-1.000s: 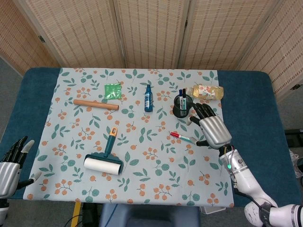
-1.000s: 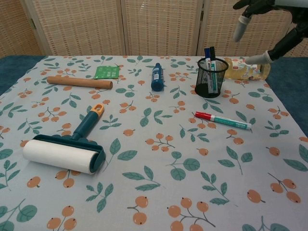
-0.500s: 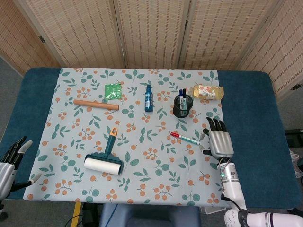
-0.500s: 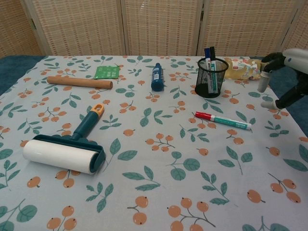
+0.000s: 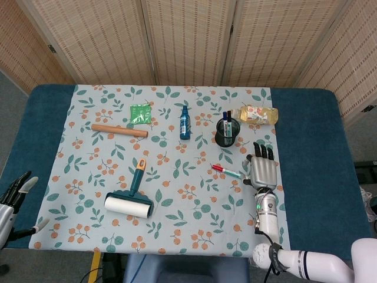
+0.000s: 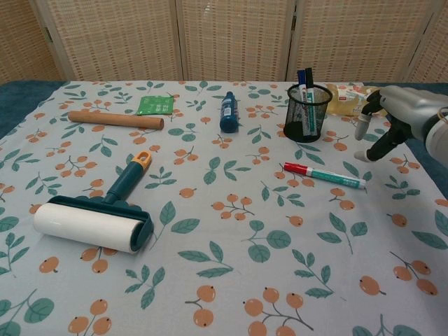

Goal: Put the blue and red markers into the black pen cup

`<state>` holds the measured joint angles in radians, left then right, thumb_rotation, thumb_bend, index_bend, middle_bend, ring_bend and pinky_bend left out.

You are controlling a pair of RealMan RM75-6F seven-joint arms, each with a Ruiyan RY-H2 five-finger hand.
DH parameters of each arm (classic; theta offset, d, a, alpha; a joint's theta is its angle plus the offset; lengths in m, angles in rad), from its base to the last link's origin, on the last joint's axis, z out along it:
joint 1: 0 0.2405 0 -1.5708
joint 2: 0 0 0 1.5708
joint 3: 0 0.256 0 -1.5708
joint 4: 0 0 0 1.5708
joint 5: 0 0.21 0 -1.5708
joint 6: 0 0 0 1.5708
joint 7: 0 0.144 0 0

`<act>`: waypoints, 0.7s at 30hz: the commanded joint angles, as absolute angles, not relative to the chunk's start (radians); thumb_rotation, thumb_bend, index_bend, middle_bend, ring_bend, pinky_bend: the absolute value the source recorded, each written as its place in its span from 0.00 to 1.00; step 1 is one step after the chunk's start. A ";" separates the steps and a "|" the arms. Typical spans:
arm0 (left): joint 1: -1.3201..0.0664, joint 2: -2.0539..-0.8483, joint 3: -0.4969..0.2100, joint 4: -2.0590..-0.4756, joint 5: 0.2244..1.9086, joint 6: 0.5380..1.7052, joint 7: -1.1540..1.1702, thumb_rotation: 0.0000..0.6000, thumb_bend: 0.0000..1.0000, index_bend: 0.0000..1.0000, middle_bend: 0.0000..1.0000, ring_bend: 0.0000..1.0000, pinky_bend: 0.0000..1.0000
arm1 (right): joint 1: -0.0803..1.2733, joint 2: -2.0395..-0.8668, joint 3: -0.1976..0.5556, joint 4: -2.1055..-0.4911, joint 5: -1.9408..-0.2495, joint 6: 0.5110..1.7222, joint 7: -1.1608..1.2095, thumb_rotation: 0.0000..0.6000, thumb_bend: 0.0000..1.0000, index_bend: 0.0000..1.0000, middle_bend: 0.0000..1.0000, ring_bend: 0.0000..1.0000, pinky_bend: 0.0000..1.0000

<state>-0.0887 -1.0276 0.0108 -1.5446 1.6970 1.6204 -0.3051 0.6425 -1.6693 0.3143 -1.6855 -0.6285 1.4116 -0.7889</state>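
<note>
while a blue-capped marker (image 6: 301,78) already stands in the black mesh pen cup (image 6: 307,113), the red-capped marker with the teal barrel (image 6: 324,175) lies on the floral tablecloth (image 6: 210,231) just in front, right hand (image 5: 262,172) beside it, fingers spread, empty; left hand (image 5: 13,197) spread, idle.

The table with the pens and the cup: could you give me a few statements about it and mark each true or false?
1. The red marker lies flat on the cloth, outside the black pen cup. True.
2. The right hand is holding the red marker. False: its fingers are spread and hold nothing; the marker lies beside it.
3. A blue marker stands in the cup. True.
4. The lint roller is leaning against the cup. False: it lies far to the left, apart from it.
5. The left hand grips the wooden rod. False: it is at the table's near left edge, holding nothing.
</note>
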 commanded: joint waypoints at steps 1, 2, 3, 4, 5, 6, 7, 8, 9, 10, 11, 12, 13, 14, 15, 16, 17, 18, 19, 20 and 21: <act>-0.089 -1.025 0.011 -1.543 1.696 1.620 -0.312 1.00 0.21 0.00 0.00 0.01 0.27 | 0.671 -1.717 0.341 -1.619 -0.580 1.367 -0.788 1.00 0.26 0.47 0.04 0.00 0.00; -0.089 -1.024 0.012 -1.543 1.696 1.621 -0.315 1.00 0.21 0.00 0.00 0.01 0.27 | 0.676 -1.726 0.344 -1.607 -0.574 1.360 -0.787 1.00 0.26 0.47 0.04 0.00 0.00; -0.088 -1.023 0.012 -1.543 1.696 1.622 -0.319 1.00 0.21 0.00 0.00 0.01 0.27 | 0.683 -1.738 0.349 -1.591 -0.569 1.352 -0.784 1.00 0.26 0.47 0.04 0.00 0.00; -0.088 -1.021 0.012 -1.542 1.696 1.624 -0.322 1.00 0.21 0.00 0.00 0.01 0.27 | 0.688 -1.747 0.351 -1.578 -0.567 1.347 -0.782 1.00 0.26 0.47 0.04 0.00 0.00; -0.087 -1.019 0.013 -1.542 1.698 1.627 -0.326 1.00 0.21 0.00 0.00 0.01 0.27 | 0.695 -1.759 0.354 -1.561 -0.565 1.340 -0.780 1.00 0.26 0.47 0.04 0.00 0.00; -0.086 -1.018 0.013 -1.542 1.700 1.630 -0.330 1.00 0.21 0.00 0.00 0.01 0.27 | 0.700 -1.769 0.357 -1.549 -0.561 1.333 -0.778 1.00 0.26 0.47 0.04 0.00 0.00; -0.086 -1.017 0.014 -1.541 1.702 1.632 -0.334 1.00 0.21 0.00 0.00 0.01 0.27 | 0.706 -1.779 0.360 -1.536 -0.557 1.326 -0.777 1.00 0.26 0.47 0.04 0.00 0.00; -0.086 -1.015 0.015 -1.540 1.704 1.633 -0.338 1.00 0.21 0.00 0.00 0.01 0.27 | 0.712 -1.789 0.362 -1.521 -0.553 1.321 -0.778 1.00 0.26 0.47 0.04 0.00 0.00; -0.085 -1.014 0.016 -1.539 1.705 1.636 -0.342 1.00 0.21 0.00 0.00 0.01 0.27 | 0.721 -1.802 0.365 -1.501 -0.550 1.312 -0.778 1.00 0.26 0.47 0.04 0.00 0.00; -0.085 -1.014 0.016 -1.538 1.706 1.637 -0.346 1.00 0.21 0.00 0.00 0.01 0.27 | 0.727 -1.812 0.368 -1.488 -0.547 1.305 -0.778 1.00 0.26 0.47 0.04 0.00 0.00; -0.085 -1.013 0.016 -1.537 1.705 1.638 -0.350 1.00 0.21 0.00 0.00 0.01 0.27 | 0.733 -1.820 0.373 -1.474 -0.543 1.297 -0.776 1.00 0.26 0.47 0.04 0.00 0.00; -0.084 -1.011 0.016 -1.535 1.705 1.640 -0.355 1.00 0.21 0.00 0.00 0.01 0.27 | 0.741 -1.831 0.378 -1.455 -0.539 1.289 -0.776 1.00 0.26 0.47 0.04 0.00 0.00; -0.084 -1.010 0.016 -1.534 1.705 1.642 -0.359 1.00 0.21 0.00 0.00 0.01 0.27 | 0.747 -1.840 0.382 -1.441 -0.536 1.283 -0.776 1.00 0.26 0.47 0.04 0.00 0.00; -0.083 -1.009 0.016 -1.532 1.705 1.644 -0.362 1.00 0.21 0.00 0.00 0.01 0.27 | 0.753 -1.848 0.384 -1.427 -0.533 1.278 -0.777 1.00 0.26 0.47 0.04 0.00 0.00; -0.082 -1.007 0.015 -1.530 1.706 1.648 -0.366 1.00 0.21 0.00 0.00 0.01 0.27 | 0.760 -1.859 0.387 -1.409 -0.528 1.271 -0.779 1.00 0.26 0.47 0.04 0.00 0.00; -0.081 -1.006 0.016 -1.528 1.707 1.652 -0.369 1.00 0.21 0.00 0.00 0.01 0.27 | 0.764 -1.866 0.389 -1.397 -0.524 1.264 -0.780 1.00 0.26 0.47 0.04 0.00 0.00; -0.079 -1.005 0.016 -1.526 1.710 1.658 -0.374 1.00 0.21 0.00 0.00 0.01 0.27 | 0.770 -1.874 0.392 -1.382 -0.520 1.256 -0.780 1.00 0.26 0.47 0.04 0.00 0.00; -0.078 -1.005 0.015 -1.524 1.711 1.663 -0.379 1.00 0.21 0.00 0.00 0.01 0.27 | 0.775 -1.880 0.394 -1.371 -0.520 1.252 -0.779 1.00 0.27 0.47 0.04 0.00 0.00; -0.077 -1.005 0.015 -1.523 1.711 1.667 -0.385 1.00 0.21 0.00 0.00 0.01 0.27 | 0.779 -1.885 0.395 -1.358 -0.520 1.247 -0.779 1.00 0.27 0.47 0.04 0.00 0.00; -0.076 -1.005 0.015 -1.522 1.712 1.670 -0.389 1.00 0.21 0.00 0.00 0.01 0.27 | 0.783 -1.891 0.398 -1.346 -0.519 1.243 -0.778 1.00 0.27 0.47 0.04 0.00 0.00; -0.075 -1.004 0.016 -1.520 1.713 1.673 -0.394 1.00 0.21 0.00 0.00 0.01 0.27 | 0.788 -1.899 0.403 -1.332 -0.518 1.237 -0.774 1.00 0.27 0.47 0.04 0.00 0.00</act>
